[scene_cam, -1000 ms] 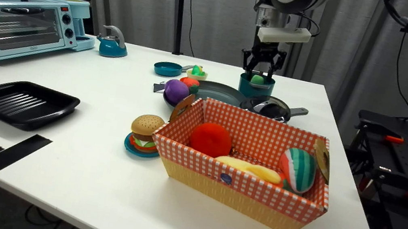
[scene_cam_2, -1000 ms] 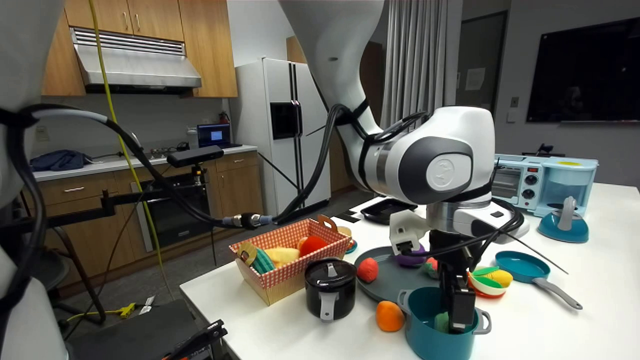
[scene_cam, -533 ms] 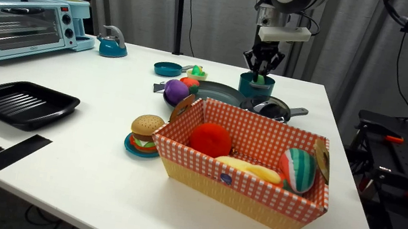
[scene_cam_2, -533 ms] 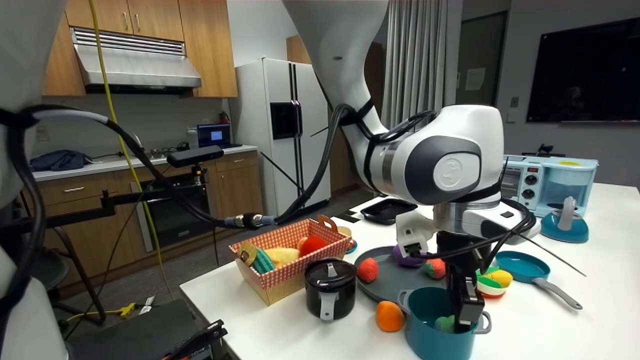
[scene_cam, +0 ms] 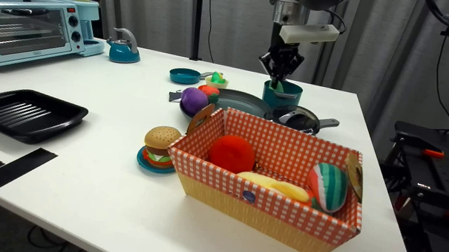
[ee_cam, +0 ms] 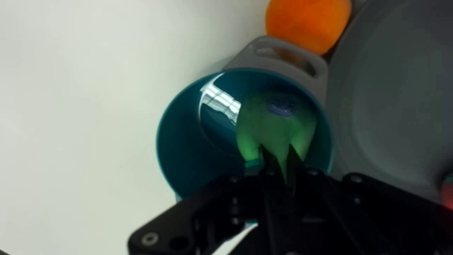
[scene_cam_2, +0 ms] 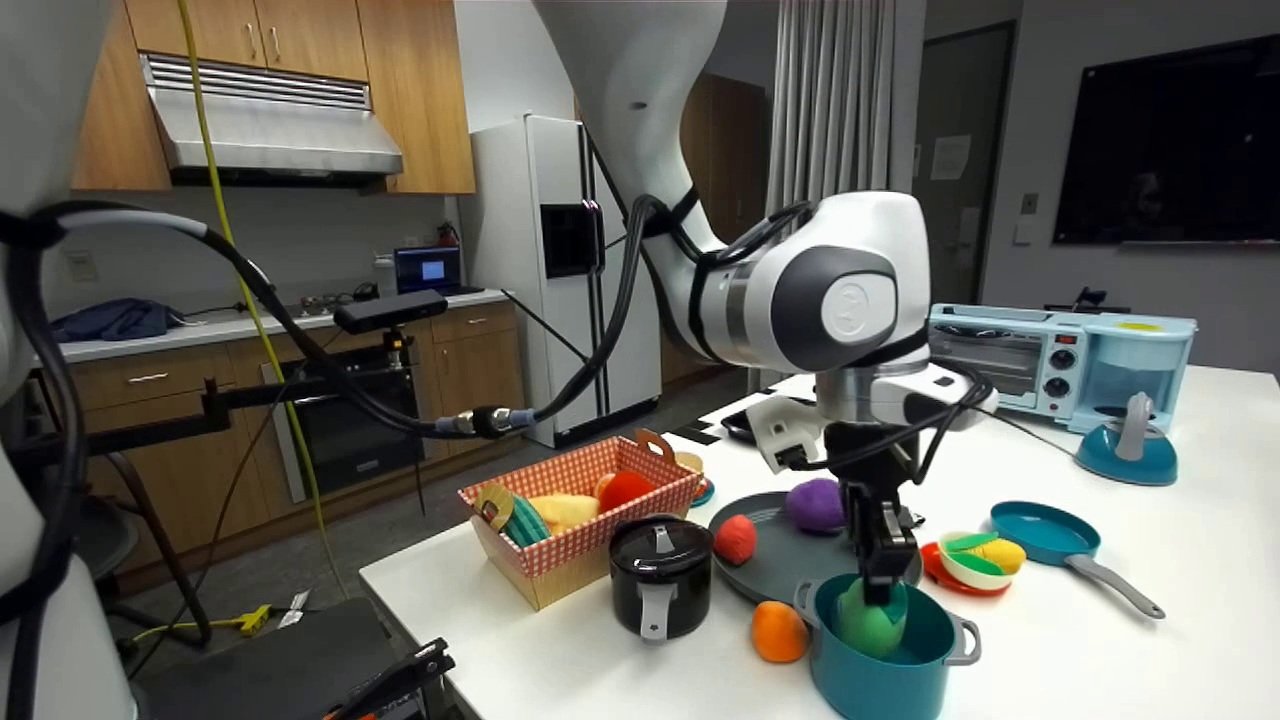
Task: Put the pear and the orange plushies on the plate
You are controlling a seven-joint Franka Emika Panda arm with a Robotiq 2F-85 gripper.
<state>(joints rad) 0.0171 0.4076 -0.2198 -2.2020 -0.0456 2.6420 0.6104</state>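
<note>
The pear, a pale green plush [scene_cam_2: 866, 625], is gripped at its narrow end by my gripper [ee_cam: 276, 147], whose black fingers press into the fabric from two sides. It hangs tilted inside the teal pot [scene_cam_2: 880, 690], its top about level with the rim. In an exterior view the gripper [scene_cam: 275, 81] reaches down over the pot's edge. Beside the pot handle lies the orange [scene_cam_2: 780, 632], on the white table; in the wrist view the orange [ee_cam: 308, 21] shows past the handle. The plate [scene_cam_2: 790, 562] is dark grey and round, right beside the pot.
A red ball plush [scene_cam_2: 735, 540] sits on the plate's edge, with a purple plush [scene_cam_2: 815, 505] at its far side. A black lidded pot [scene_cam_2: 662, 580] and a checkered basket [scene_cam: 261, 204] stand near. A small bowl [scene_cam_2: 975, 570] and a teal pan [scene_cam_2: 1045, 535] lie on the opposite side.
The gripper has gone from open around the pear to shut on it. The pear has risen inside the pot, and the arm has shifted towards the plate's side.
</note>
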